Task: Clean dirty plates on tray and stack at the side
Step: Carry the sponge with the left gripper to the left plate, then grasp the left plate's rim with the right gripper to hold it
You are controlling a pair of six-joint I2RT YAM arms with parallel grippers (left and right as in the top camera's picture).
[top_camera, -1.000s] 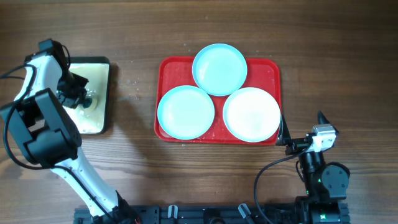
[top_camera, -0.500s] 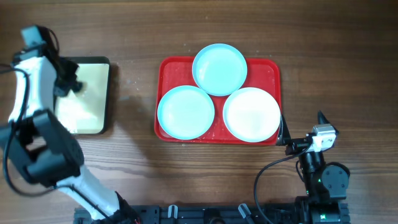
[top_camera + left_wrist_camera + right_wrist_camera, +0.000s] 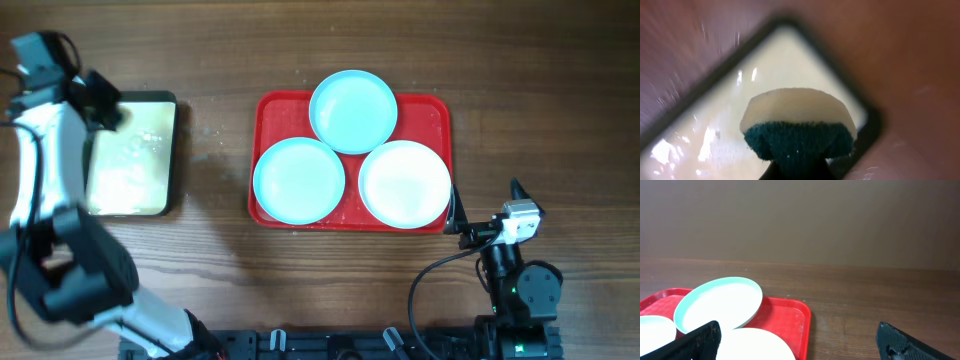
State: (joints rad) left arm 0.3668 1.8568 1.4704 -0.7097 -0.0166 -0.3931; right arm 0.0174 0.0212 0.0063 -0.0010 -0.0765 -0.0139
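Left jaws seemingly clenched on sponge [image 3: 797, 120], now at corner of cream tray [image 3: 130, 175]; right jaws released, unmoved.

Left arm [image 3: 38, 160]: I note white shell links joined by bulky black joint housings, the largest low in the overhead view. A thin black cable runs beside the upper link, and a grey-black block caps the wrist end. My left gripper [image 3: 102, 98] is black; the left wrist view shows only a dark stub of it.

Right arm [image 3: 522, 285]: black body, a small green light, a white-silver block at the wrist, and a black cable looping from the base. My right gripper [image 3: 485, 200] has two matte black fingers [image 3: 699, 340], finely textured.
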